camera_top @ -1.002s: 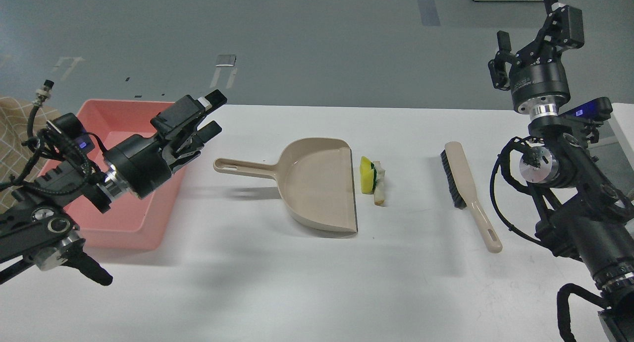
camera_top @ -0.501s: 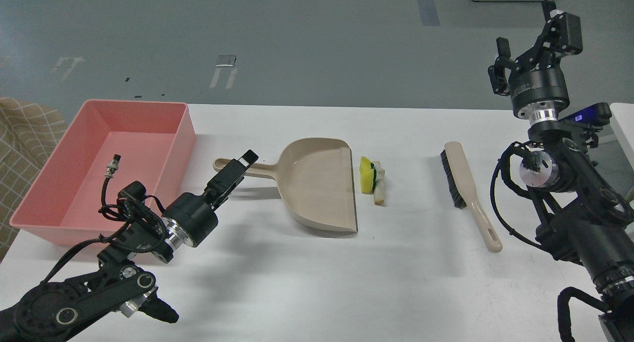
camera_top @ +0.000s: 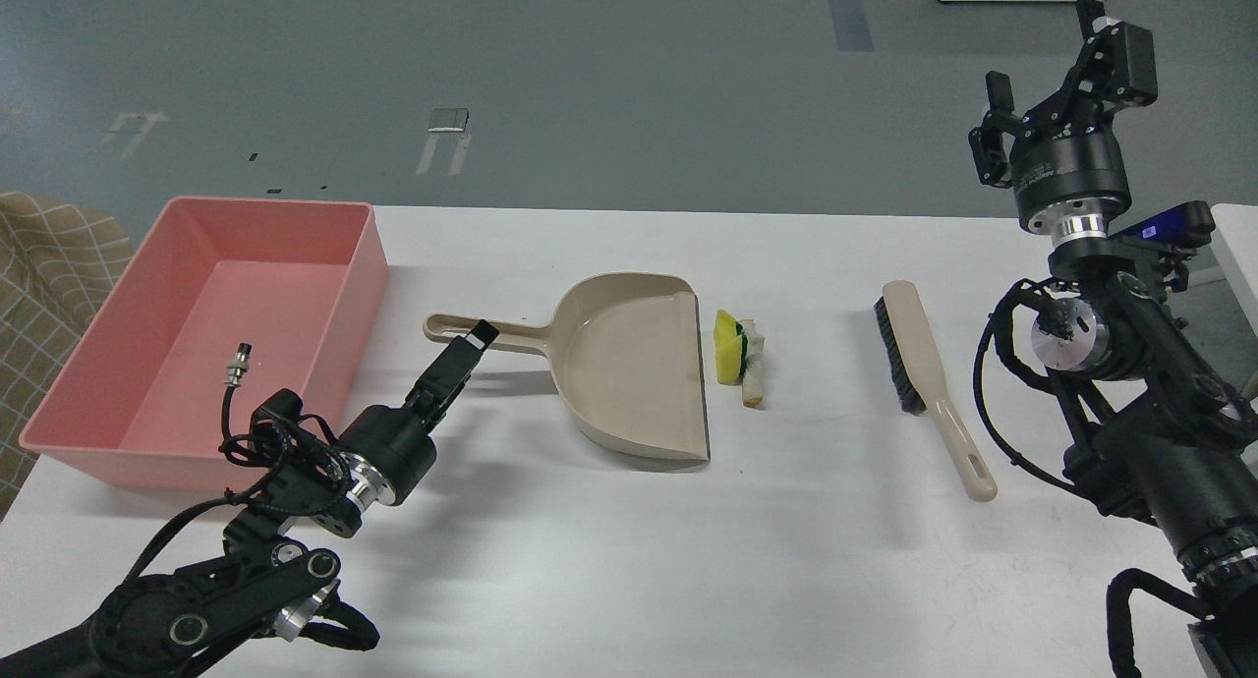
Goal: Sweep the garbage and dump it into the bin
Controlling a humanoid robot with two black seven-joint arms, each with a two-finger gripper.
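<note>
The garbage (camera_top: 739, 356), a yellow and green sponge chunk with a whitish strip, lies on the white table just right of the open mouth of the beige dustpan (camera_top: 634, 364). The pink bin (camera_top: 366, 295) stands at the far left and looks empty. My left gripper (camera_top: 472, 342) is low over the table, with its tip at the dustpan's handle (camera_top: 462, 328). It is seen side-on, so its fingers cannot be told apart. My right gripper (camera_top: 1059, 64) is raised high at the right, open and empty.
A beige hand brush (camera_top: 924, 373) with black bristles lies on the table to the right of the garbage, handle toward me. My right arm (camera_top: 1130, 413) stands beside it. A checked cloth (camera_top: 49, 265) is beyond the table's left edge.
My left arm dropped until it was low over the table, and its tip is now at the dustpan's handle. The right gripper barely moved.
</note>
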